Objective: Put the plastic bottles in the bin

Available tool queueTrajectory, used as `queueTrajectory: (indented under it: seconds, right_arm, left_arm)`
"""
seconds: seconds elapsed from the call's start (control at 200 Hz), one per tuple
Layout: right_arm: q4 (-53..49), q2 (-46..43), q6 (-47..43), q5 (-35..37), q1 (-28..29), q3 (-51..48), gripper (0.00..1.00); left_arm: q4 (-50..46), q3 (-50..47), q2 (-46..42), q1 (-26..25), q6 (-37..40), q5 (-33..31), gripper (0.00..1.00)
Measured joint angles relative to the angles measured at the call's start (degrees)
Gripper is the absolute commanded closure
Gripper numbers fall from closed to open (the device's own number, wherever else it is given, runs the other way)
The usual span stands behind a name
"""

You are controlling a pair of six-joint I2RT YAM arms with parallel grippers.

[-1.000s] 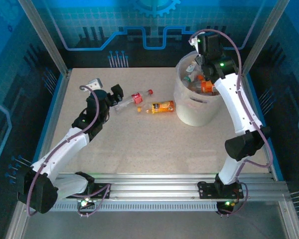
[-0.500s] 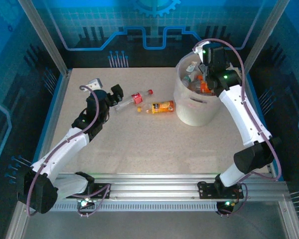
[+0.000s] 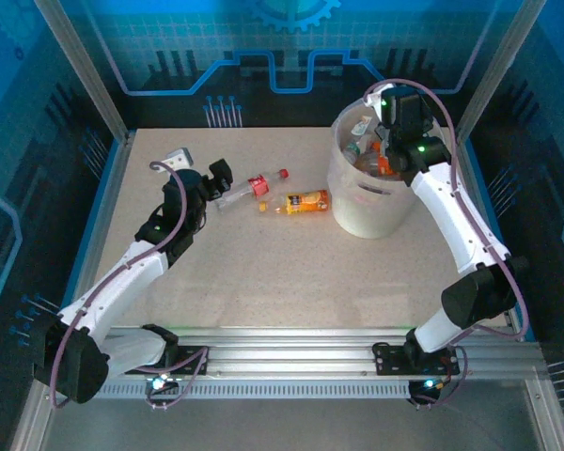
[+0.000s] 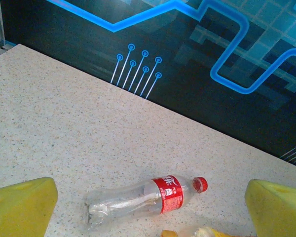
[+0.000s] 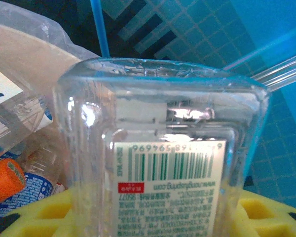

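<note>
Over the bin at 1 o'clock, your right hand pinches a clear bottle; release off-centre and it'll bounce right out. Left hand is wide open, empty.

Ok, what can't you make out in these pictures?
Top view: how many plastic bottles lie in the bin; the right arm covers its mouth.
Right wrist view: the clear bottle in the right gripper runs off the bottom edge.
Left wrist view: the orange bottle, cut by the bottom edge.
</note>
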Motion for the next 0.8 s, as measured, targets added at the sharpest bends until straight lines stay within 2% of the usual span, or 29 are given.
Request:
queueTrajectory:
  seconds: [0.315,0.625,0.8]
  right_arm:
    - [-1.66,3.58,0.0,-0.35,-2.08,0.13,0.53]
    - [-6.25,5.07,1.84,-4.83,-2.23,2.1,0.16]
    - [-8.41,4.0,3.15,-8.09,-2.14,2.56,0.14]
  left_arm:
    - [0.0,0.0,-0.04,0.0,0.0,0.0,0.01]
    - [0.0,0.0,-0.13,0.0,0.0,-0.02,0.01]
    - [0.0,0.0,-0.13,0.0,0.0,0.0,0.01]
